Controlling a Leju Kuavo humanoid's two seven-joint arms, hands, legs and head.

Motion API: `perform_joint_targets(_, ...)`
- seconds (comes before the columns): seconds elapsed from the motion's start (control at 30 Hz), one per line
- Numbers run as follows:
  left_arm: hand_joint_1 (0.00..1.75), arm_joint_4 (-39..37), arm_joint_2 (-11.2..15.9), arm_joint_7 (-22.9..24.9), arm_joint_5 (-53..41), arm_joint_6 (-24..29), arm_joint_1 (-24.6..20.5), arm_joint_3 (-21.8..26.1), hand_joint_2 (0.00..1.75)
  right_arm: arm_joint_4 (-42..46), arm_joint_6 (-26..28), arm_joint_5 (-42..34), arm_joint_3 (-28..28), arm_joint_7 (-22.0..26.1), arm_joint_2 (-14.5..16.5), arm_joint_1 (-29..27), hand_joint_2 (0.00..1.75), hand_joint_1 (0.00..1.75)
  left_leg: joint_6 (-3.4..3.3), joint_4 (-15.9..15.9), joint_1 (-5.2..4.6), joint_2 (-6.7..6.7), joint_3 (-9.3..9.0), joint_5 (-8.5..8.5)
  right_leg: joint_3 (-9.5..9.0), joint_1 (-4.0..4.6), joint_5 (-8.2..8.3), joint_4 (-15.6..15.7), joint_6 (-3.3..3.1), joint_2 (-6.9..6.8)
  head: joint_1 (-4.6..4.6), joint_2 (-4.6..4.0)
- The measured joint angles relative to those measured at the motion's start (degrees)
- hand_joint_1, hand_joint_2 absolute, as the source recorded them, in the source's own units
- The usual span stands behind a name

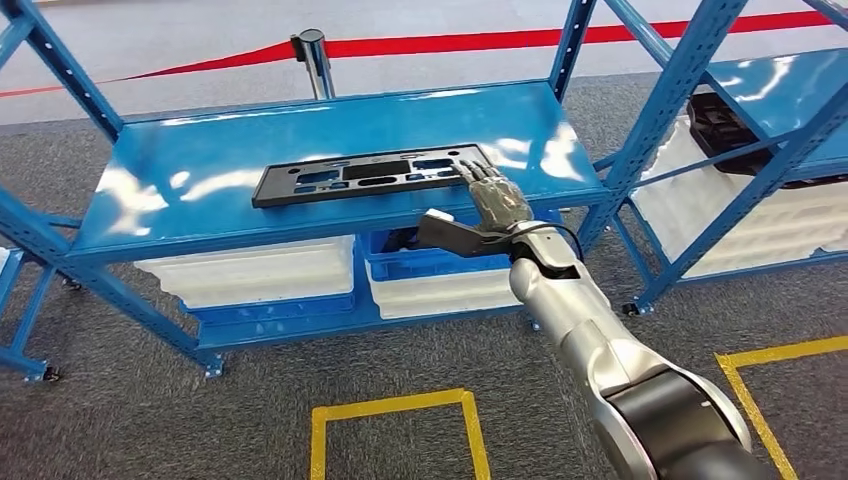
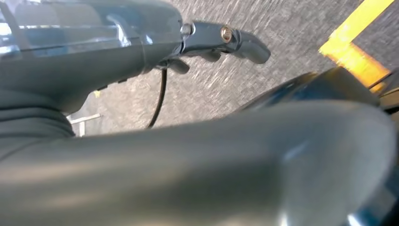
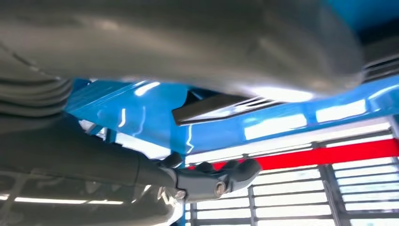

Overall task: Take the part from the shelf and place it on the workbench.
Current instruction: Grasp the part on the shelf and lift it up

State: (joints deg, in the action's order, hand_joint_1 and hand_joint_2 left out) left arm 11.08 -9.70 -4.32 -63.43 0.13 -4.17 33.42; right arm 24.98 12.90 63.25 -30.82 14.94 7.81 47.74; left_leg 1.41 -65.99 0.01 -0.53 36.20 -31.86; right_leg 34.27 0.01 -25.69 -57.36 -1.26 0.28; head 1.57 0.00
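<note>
The part (image 1: pixel 370 175) is a long flat black plastic panel with cut-outs, lying on the top board of the blue shelf (image 1: pixel 200 215). My right hand (image 1: pixel 497 205) reaches over the shelf's front edge at the panel's right end, fingers stretched out flat, fingertips (image 1: pixel 475 172) at the panel's corner. Its wrist camera sticks out left below the board's edge, and nothing is in its grasp. In the right wrist view the panel's edge (image 3: pixel 207 107) is a dark strip on the blue board beyond the thumb (image 3: pixel 214 181). My left hand (image 2: pixel 221 40) hangs over grey carpet, holding nothing.
White bins (image 1: pixel 250 272) and a blue crate (image 1: pixel 440 262) fill the lower shelf level. A second blue shelf (image 1: pixel 790 90) at right holds black parts (image 1: pixel 720 125) and white bins. Yellow floor lines (image 1: pixel 395 410) mark the carpet. A red barrier belt (image 1: pixel 480 42) and post stand behind.
</note>
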Motion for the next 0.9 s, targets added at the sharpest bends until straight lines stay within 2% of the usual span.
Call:
perform_joint_targets(0.03, 0.00, 0.01, 0.00, -0.05, 0.00, 0.01, -0.03, 0.03, 0.00, -0.01, -0.04, -0.01, -0.01, 0.03, 0.05, -0.05, 0.00, 0.00, 0.14, -4.01, 0.15, 0.03, 2.10, -1.49, -0.24, -0.09, -0.21, -0.01, -0.07, 0.00, -0.43, 0.00)
perform_joint_targets(0.07, 0.00, 0.01, 0.00, -0.10, 0.00, 0.01, -0.11, 0.05, 0.00, -0.01, -0.09, -0.01, -0.02, 0.05, 0.06, -0.19, 0.00, 0.00, 0.28, -7.21, 0.28, 0.05, 3.90, -2.27, -0.51, -0.16, -0.46, -0.03, -0.06, 0.00, -0.69, 0.00)
perform_joint_targets(0.1, 0.00, 0.02, 0.00, -0.14, 0.00, 0.02, -0.19, 0.07, 0.00, -0.02, -0.13, -0.02, -0.03, 0.07, 0.05, -0.33, 0.00, 0.00, 0.40, -8.64, 0.40, 0.08, 4.90, -2.02, -0.82, -0.26, -0.74, -0.05, 0.01, 0.00, -0.84, 0.00)
perform_joint_targets(0.13, 0.00, 0.02, 0.00, -0.13, 0.00, 0.02, -0.27, 0.08, 0.00, -0.02, -0.15, -0.02, -0.03, 0.09, 0.05, -0.44, 0.00, 0.00, 0.50, -7.74, 0.52, 0.10, 4.82, -0.61, -1.19, -0.39, -1.06, -0.09, 0.14, 0.03, -0.97, 0.00)
perform_joint_targets(0.2, 0.00, 0.02, 0.00, -0.05, -0.01, 0.02, -0.25, 0.10, 0.00, -0.02, -0.16, -0.02, -0.04, 0.11, 0.05, -0.50, 0.00, 0.00, 0.66, -0.56, 0.78, 0.14, 2.11, 4.09, -2.09, -0.68, -1.86, -0.23, 0.61, 0.12, -1.19, 0.00)
perform_joint_targets(0.23, 0.00, 0.00, 0.00, -0.01, -0.01, 0.01, -0.16, 0.10, 0.00, -0.02, -0.16, -0.02, -0.04, 0.13, 0.04, -0.44, 0.00, 0.00, 0.75, 3.04, 0.77, 0.14, 0.60, 5.76, -2.39, -0.69, -2.28, -0.39, 0.97, 0.19, -1.37, 0.00)
perform_joint_targets(0.27, 0.00, -0.01, 0.00, 0.02, -0.02, 0.01, -0.08, 0.10, 0.00, -0.02, -0.17, -0.02, -0.04, 0.14, 0.02, -0.40, 0.00, 0.00, 0.68, 5.50, 0.76, 0.13, -0.44, 6.52, -2.53, -0.67, -2.59, -0.51, 1.34, 0.24, -1.54, 0.00)
perform_joint_targets(0.3, 0.00, -0.03, 0.00, 0.04, -0.02, 0.00, -0.01, 0.10, 0.00, -0.02, -0.19, -0.02, -0.05, 0.16, -0.01, -0.40, 0.00, 0.00, 0.54, 6.63, 0.66, 0.08, -0.91, 6.50, -2.55, -0.63, -2.80, -0.57, 1.66, 0.26, -1.58, 0.00)
perform_joint_targets(0.43, 0.00, -0.03, -0.03, 0.00, -0.02, 0.00, 0.08, 0.10, 0.00, -0.02, -0.22, -0.02, -0.07, 0.19, -0.09, -0.45, 0.00, 0.00, -0.61, 7.15, 0.56, -0.14, -1.34, 5.75, -2.60, -0.77, -3.54, -0.75, 2.57, 0.12, -1.10, 0.00)
perform_joint_targets(0.5, 0.00, -0.02, -0.04, 0.00, -0.02, 0.00, 0.07, 0.10, 0.00, -0.02, -0.22, -0.03, -0.07, 0.19, -0.14, -0.31, 0.00, 0.00, -1.05, 7.32, 0.74, -0.07, -1.71, 5.57, -1.12, -0.77, -5.11, -3.77, 2.80, 0.12, -0.62, 0.00)
perform_joint_targets(0.53, 0.00, -0.02, -0.04, 0.01, -0.03, 0.00, 0.07, 0.10, 0.00, -0.02, -0.23, -0.04, -0.07, 0.19, -0.17, -0.27, 0.00, 0.00, -1.24, 7.33, 0.75, -0.03, -1.81, 5.44, 0.63, -0.75, -6.41, -7.00, 2.88, 0.12, -0.29, 0.00)
perform_joint_targets(0.6, 0.00, -0.02, -0.04, 0.02, -0.04, 0.00, 0.08, 0.10, 0.00, -0.04, -0.28, -0.05, -0.07, 0.19, -0.32, -0.51, 0.00, 0.00, -1.59, 7.32, 0.75, -0.01, -2.00, 5.14, 5.30, -0.76, -8.72, -14.73, 2.96, 0.12, 0.22, 0.00)
perform_joint_targets(0.63, 0.00, -0.02, -0.04, 0.02, -0.05, 0.00, 0.09, 0.10, 0.00, -0.05, -0.34, -0.09, -0.08, 0.19, -0.43, -0.75, 0.00, 0.00, -1.68, 7.31, 0.75, -0.06, -2.15, 4.96, 6.96, -0.75, -8.69, -16.89, 2.97, 0.12, 0.41, 0.00)
perform_joint_targets(0.67, 0.00, -0.02, -0.04, 0.03, -0.07, -0.01, 0.11, 0.10, 0.00, -0.06, -0.43, -0.15, -0.08, 0.19, -0.54, -0.93, 0.00, 0.00, -1.71, 7.31, 0.75, -0.14, -2.38, 4.76, 7.63, -0.75, -7.53, -16.94, 2.94, 0.12, 0.64, 0.00)
perform_joint_targets(0.7, 0.00, -0.02, -0.04, 0.05, -0.08, -0.03, 0.11, 0.10, 0.00, -0.07, -0.50, -0.23, -0.08, 0.20, -0.63, -1.02, 0.00, 0.00, -1.66, 7.30, 0.75, -0.23, -2.73, 4.50, 7.15, -0.72, -5.32, -14.66, 2.88, 0.12, 0.91, 0.00)
perform_joint_targets(0.73, 0.00, -0.02, -0.04, 0.08, -0.11, -0.05, 0.13, 0.10, 0.00, -0.07, -0.57, -0.31, -0.08, 0.21, -0.69, -1.03, 0.00, 0.00, -1.56, 7.31, 0.75, -0.28, -3.16, 4.20, 5.81, -0.69, -2.58, -10.79, 2.77, 0.12, 1.20, 0.00)
perform_joint_targets(0.77, 0.00, -0.03, -0.04, 0.10, -0.14, -0.07, 0.14, 0.10, 0.00, -0.07, -0.62, -0.37, -0.08, 0.24, -0.74, -0.99, 0.00, 0.00, -1.37, 7.33, 0.66, -0.31, -3.54, 3.88, 4.27, -0.57, -0.50, -6.99, 2.63, 0.12, 1.40, 0.00)
perform_joint_targets(0.8, 0.00, -0.03, -0.04, 0.12, -0.17, -0.09, 0.13, 0.10, 0.00, -0.07, -0.67, -0.41, -0.08, 0.26, -0.78, -0.91, 0.00, 0.00, -1.15, 7.35, 0.59, -0.32, -3.78, 3.62, 2.86, -0.43, 0.65, -3.78, 2.45, 0.14, 1.54, 0.00)
perform_joint_targets(0.83, 0.00, -0.04, -0.04, 0.14, -0.19, -0.10, 0.14, 0.10, 0.00, -0.07, -0.72, -0.44, -0.08, 0.29, -0.80, -0.88, 0.00, 0.00, -0.91, 7.42, 0.51, -0.32, -3.89, 3.47, 1.98, -0.30, 0.95, -1.94, 2.29, 0.16, 1.57, 0.00)
perform_joint_targets(0.9, 0.00, -0.05, -0.07, 0.17, -0.20, -0.11, 0.15, 0.10, 0.00, -0.07, -0.78, -0.49, -0.09, 0.33, -0.89, -0.87, 0.00, 0.00, -0.44, 7.68, 0.42, -0.31, -3.94, 3.39, 1.47, -0.18, 0.28, -1.07, 1.93, 0.22, 1.41, 0.00)
